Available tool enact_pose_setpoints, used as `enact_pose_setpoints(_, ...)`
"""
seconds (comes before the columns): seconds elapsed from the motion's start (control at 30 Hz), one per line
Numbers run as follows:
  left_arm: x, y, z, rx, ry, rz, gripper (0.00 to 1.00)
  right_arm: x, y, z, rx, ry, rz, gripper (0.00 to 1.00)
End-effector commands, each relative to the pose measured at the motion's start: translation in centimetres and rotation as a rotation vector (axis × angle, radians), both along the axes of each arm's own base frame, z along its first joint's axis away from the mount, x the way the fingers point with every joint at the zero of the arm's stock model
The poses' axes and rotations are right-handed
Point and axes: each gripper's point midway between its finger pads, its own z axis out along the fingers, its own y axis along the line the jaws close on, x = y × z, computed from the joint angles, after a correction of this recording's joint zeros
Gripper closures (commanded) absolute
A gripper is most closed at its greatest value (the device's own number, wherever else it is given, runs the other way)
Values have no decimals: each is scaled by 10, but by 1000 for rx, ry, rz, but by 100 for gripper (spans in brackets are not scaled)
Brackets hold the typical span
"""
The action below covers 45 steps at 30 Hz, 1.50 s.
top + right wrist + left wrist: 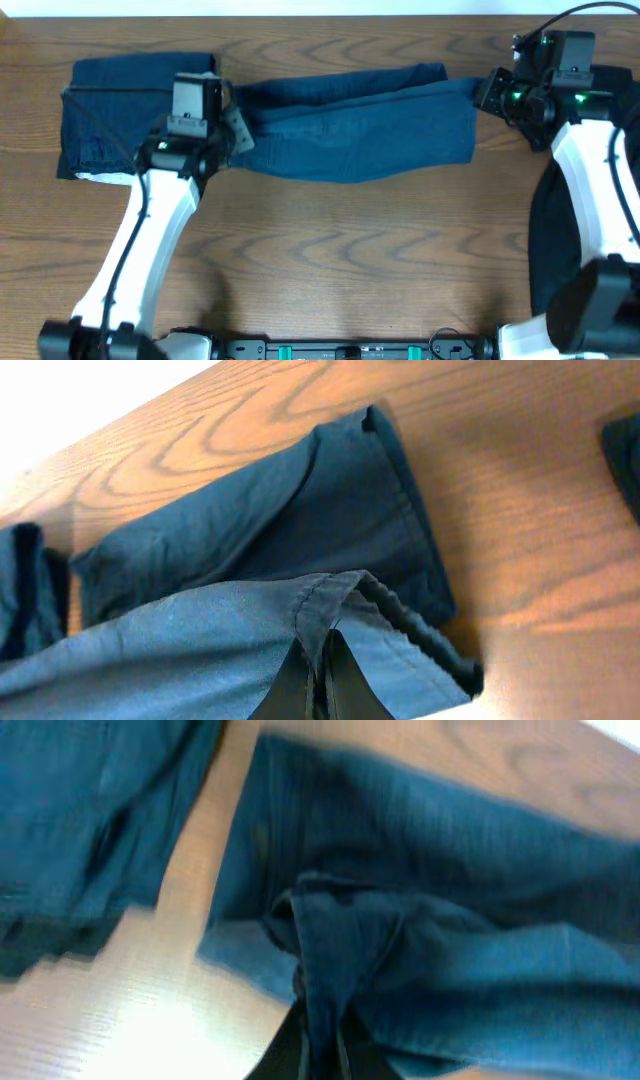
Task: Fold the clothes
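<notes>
Nearest, at about 4 o'clock on the wooden counter [330, 260], a black garment [545, 240] lies loosely heaped, partly hidden under the right arm [590, 170]; it looks unfolded and is probably waiting its turn

Further in, across the middle, a dark navy garment [360, 125] stretches from 9 o'clock toward 3 o'clock and appears doubled along its length. The left arm [150, 220] reaches up from 7 o'clock, and the left jaws are clenched on the garment's 9 o'clock end, a gathered fold of cloth drawn up between them. The right jaws are clamped on a stitched hem at the 3 o'clock end. Held at both ends like this, the cloth lies long and fairly straight, most likely so that the held long edge can be laid down along the cloth's length

Farthest, at 10 o'clock, a folded navy pile [100, 115] sits just beside the left jaws, apart from the stretched piece with bare wood between them. It seems set aside there to leave the middle free

No basket, bin or tray is visible; all the clothes rest directly on the counter
</notes>
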Motion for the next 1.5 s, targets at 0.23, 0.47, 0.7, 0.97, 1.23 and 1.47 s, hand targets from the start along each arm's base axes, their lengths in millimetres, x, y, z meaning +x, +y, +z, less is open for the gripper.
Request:
enact_pose_setpoints(0.23,62,24,-43,122,-64,97,94,66,4,-54,-107,-91,55,99)
enact_pose_setpoints(0.47,75,30,-76,120,-29,128,94,97,16,-85,-115,-160,83,99)
enact_pose_setpoints(0.7,88,31,-92,118,-42,136,94,114,28,-113,-115,-193,100,99)
enact_pose_setpoints(0.97,98,30,-117,118,-41,136,94,117,26,-129,-137,-182,86,99)
enact_pose_setpoints(1.23,122,25,-104,98,-154,122,50,131,22,-113,-157,-266,68,35)
enact_pose_setpoints(1.47,126,-14,-30,-14,-300,-104,11,137,41,-60,-55,-384,216,1)
